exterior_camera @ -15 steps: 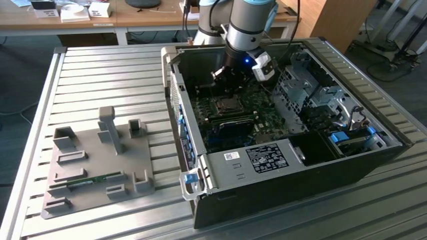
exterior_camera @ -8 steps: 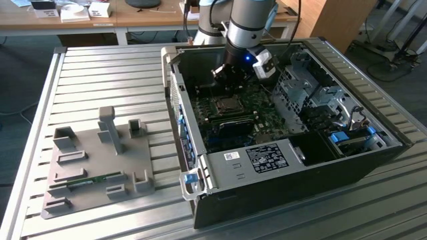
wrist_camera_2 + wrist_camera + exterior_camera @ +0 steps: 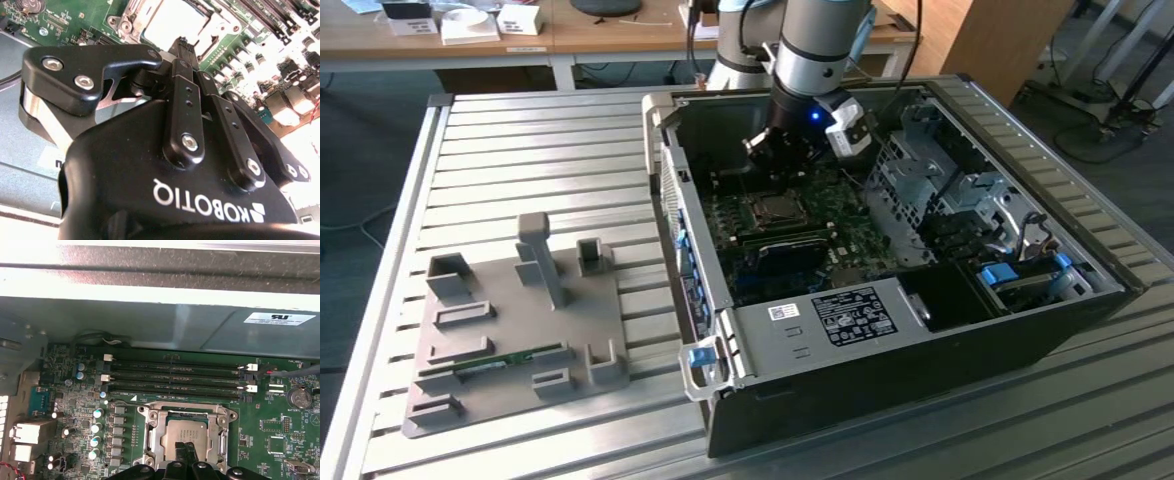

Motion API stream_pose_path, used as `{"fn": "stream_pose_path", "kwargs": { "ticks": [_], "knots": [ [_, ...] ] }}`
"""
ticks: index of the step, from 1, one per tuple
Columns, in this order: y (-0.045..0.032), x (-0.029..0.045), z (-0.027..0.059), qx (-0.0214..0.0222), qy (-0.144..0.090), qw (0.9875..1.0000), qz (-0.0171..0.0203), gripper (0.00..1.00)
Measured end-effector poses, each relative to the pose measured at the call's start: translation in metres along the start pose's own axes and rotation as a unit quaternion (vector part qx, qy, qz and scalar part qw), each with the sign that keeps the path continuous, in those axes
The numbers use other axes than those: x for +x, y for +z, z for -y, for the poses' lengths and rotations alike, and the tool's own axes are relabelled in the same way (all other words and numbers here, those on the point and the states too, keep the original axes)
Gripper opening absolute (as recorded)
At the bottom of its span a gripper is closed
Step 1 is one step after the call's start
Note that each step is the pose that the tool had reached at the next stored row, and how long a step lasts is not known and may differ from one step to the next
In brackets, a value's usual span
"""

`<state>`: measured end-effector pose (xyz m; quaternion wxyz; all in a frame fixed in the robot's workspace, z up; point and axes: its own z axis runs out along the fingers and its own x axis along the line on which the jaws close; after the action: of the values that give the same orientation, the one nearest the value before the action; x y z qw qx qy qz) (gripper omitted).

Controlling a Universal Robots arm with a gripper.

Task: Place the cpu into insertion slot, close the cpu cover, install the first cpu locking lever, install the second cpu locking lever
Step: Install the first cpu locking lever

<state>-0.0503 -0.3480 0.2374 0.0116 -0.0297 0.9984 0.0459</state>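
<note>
Room: we see a slatted grey metal table point(image 3: 520, 150), with a pale wooden desk point(image 3: 587, 35) behind it.
Chip: the small square cpu with a dull silver-grey top point(image 3: 180, 432) lies flat in the dark-framed insertion slot point(image 3: 750, 210), directly beneath the black two-fingered pincer point(image 3: 187, 452).
Cover: the silvery, window-framed metal cpu cover point(image 3: 152, 435) lies down around the chip, ringing the spot under the pincer's tips.
Pincer: its fingers are drawn together tip to tip, and we see nothing gripped between them. We cannot tell whether the tips touch the chip. In the exterior view it hangs point(image 3: 781, 165) inside the case.
Levers: we cannot tell how they stand.
Board: the green motherboard point(image 3: 270, 435) spreads out around the pincer on every side.
Memory: four long, narrow black memory slots point(image 3: 172, 377) run just beyond the cover, ahead of the fingertips.
Case: the open black tower computer case point(image 3: 894, 370) lies on its side and encloses the pincer.
Fixture: a grey moulded holder plate point(image 3: 507, 320) sits well apart from the pincer, towards the exterior view's left.
</note>
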Motion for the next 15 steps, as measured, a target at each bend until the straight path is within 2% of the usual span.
{"fn": "stream_pose_path", "kwargs": {
  "ticks": [4,8,15],
  "knots": [
    [0.0002,0.0058,-0.0003,0.0000,0.000,1.0000,0.0000,0.11],
    [0.0000,0.0167,-0.0010,-0.0004,0.000,1.0000,0.0007,0.11],
    [-0.0003,0.0305,-0.0017,-0.0006,0.000,1.0000,0.0024,0.11]
  ]
}}
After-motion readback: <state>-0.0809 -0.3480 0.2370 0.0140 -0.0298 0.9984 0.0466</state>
